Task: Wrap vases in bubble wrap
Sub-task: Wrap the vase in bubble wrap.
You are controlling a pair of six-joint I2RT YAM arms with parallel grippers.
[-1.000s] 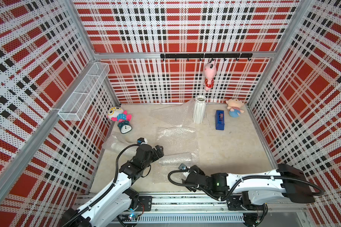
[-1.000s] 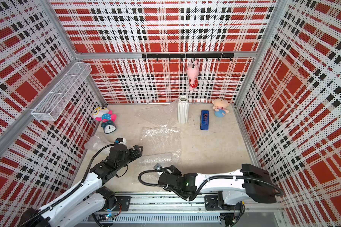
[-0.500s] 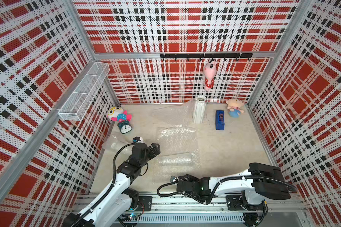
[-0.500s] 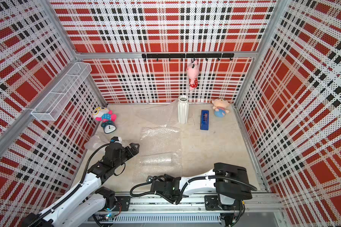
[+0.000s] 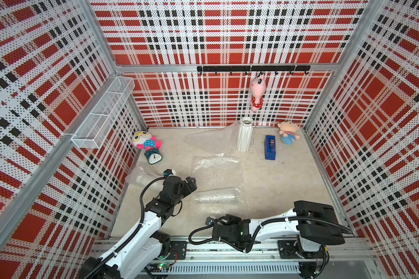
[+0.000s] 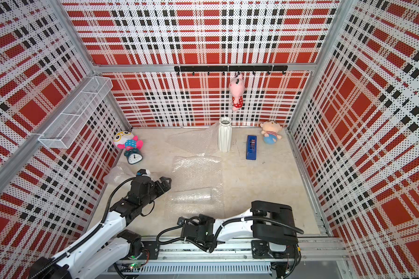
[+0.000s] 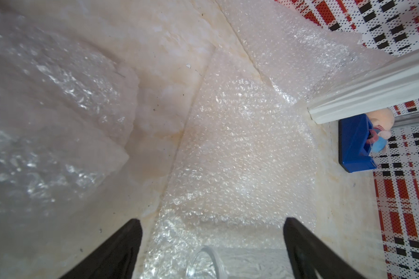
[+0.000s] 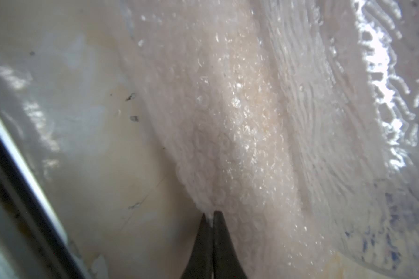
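Top views: high up and far out, across the floor (image 5: 276,183) from the white ribbed vase (image 5: 244,137), pitched down toward it. Whole cell in frame, near-identical in both top views, small sideways offset only. Left wrist: low and close, short of the vase, aimed at the bubble wrap. Shares the vase, the blue tape dispenser (image 7: 356,145) just beside it and the bubble wrap (image 7: 240,149) in front of it with the top views. Right wrist: nearly touching the wrap, well apart from the vase, looking along a sheet edge. Overlap limited to wrap, floor, the clear vase lying on the wrap and the metal rail at the table's edge.

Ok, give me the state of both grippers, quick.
Left gripper: open, holding nothing.
Right gripper: shut, pinching the edge of the bubble wrap.
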